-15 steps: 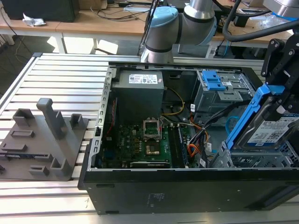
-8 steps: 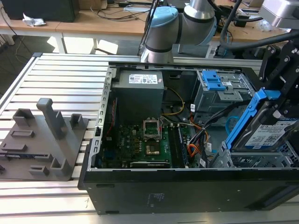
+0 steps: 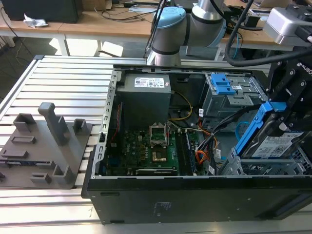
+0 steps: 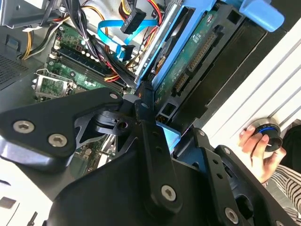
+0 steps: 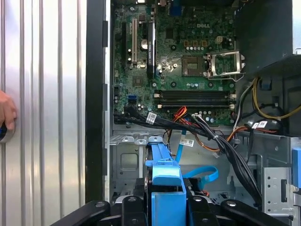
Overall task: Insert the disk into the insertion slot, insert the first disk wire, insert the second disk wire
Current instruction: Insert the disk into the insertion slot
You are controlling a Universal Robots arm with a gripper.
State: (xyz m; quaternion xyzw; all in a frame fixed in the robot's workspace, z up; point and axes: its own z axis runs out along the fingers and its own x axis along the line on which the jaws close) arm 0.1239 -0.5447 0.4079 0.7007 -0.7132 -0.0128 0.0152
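The gripper is clamping the disk by its blue carrier, with a finger pressing on each side. The disk is hanging tilted just above the slot, not seated in it. Whether its lower edge is touching the slot cannot be told. The second wire is looping loose just beside the slot, unplugged. The first wire is dangling near it, its dark plug free. Well apart from the slot, outside the case, a person's hand is holding a round knob.
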